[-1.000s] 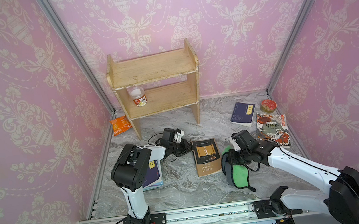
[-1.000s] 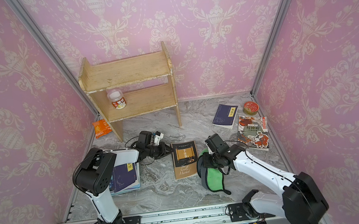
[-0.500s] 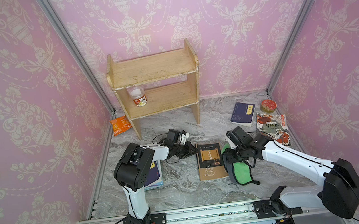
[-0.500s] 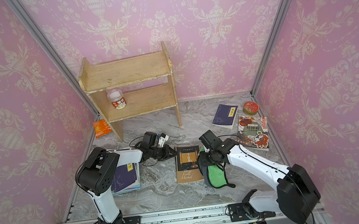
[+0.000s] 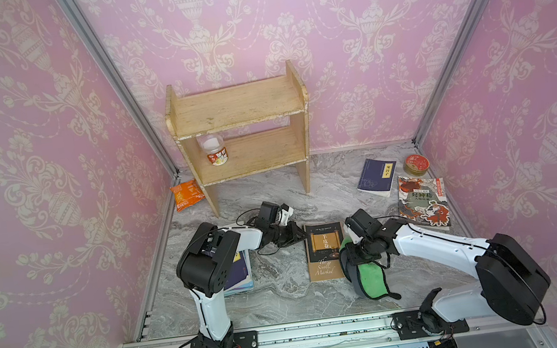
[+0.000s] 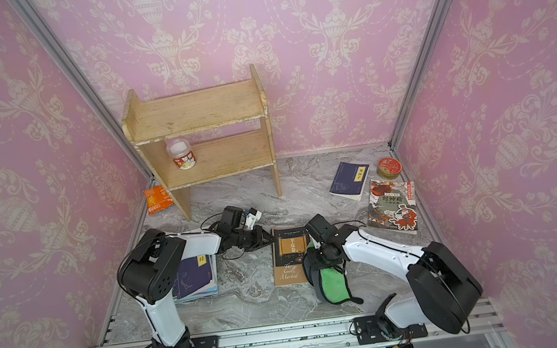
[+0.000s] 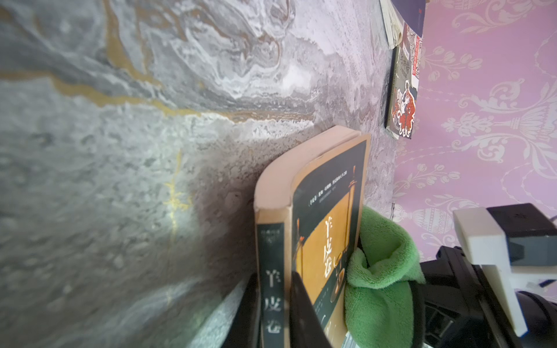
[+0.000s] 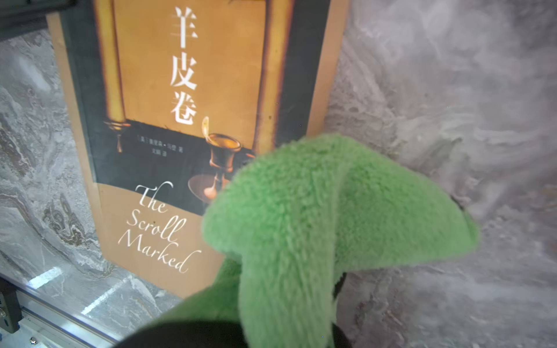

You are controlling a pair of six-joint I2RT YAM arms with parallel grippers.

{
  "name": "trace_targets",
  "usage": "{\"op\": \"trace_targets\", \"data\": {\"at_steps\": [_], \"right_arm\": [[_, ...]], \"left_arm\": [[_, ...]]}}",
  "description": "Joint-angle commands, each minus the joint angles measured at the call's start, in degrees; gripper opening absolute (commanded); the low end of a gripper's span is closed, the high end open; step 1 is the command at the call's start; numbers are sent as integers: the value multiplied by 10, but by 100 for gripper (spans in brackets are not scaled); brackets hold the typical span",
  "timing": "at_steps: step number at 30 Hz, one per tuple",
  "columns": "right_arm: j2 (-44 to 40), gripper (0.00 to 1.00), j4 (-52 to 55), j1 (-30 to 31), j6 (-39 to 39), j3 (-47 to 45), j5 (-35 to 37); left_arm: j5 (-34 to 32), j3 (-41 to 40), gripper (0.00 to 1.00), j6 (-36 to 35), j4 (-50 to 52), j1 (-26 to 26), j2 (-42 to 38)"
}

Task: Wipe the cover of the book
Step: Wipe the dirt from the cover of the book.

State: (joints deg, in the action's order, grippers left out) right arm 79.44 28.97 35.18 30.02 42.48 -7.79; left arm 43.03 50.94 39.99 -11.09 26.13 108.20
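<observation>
The book (image 5: 325, 250) lies flat, cover up, on the tabletop (image 5: 285, 297) between the two arms, nearer the front edge than the back. Its spine is pinched near the far corner by the left gripper (image 5: 299, 234), as the left wrist view shows. A green cloth (image 5: 369, 277) is clamped in the closed right gripper (image 5: 353, 254). Only a fold overlaps the cover's right edge, and the rest is draped on the tabletop. Because the book is held at one corner only, it could be pivoted by a sideways stroke, or the cover lifted by the bunched cloth. Since a second ago, the book has been turned squarer and the cloth brought closer.
</observation>
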Motion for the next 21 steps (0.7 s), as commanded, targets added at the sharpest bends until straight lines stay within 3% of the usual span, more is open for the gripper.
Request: {"op": "trace_targets", "data": {"at_steps": [1, 5, 11, 14, 16, 21], "right_arm": [[38, 0, -45, 4, 7, 5, -18], [125, 0, -66, -8, -11, 55, -28], [268, 0, -85, -106, -14, 178, -82], [314, 0, -75, -128, -12, 227, -82], [324, 0, -76, -128, -1, 225, -84], [276, 0, -147, -127, 47, 120, -88]], "left_arm": [[4, -10, 0, 0, -5, 6, 10], [7, -13, 0, 1, -13, 11, 12], [9, -22, 0, 0, -13, 14, 4], [8, -20, 0, -3, -5, 14, 3], [1, -14, 0, -5, 4, 14, 3], [-26, -12, 1, 16, -1, 9, 5]]}}
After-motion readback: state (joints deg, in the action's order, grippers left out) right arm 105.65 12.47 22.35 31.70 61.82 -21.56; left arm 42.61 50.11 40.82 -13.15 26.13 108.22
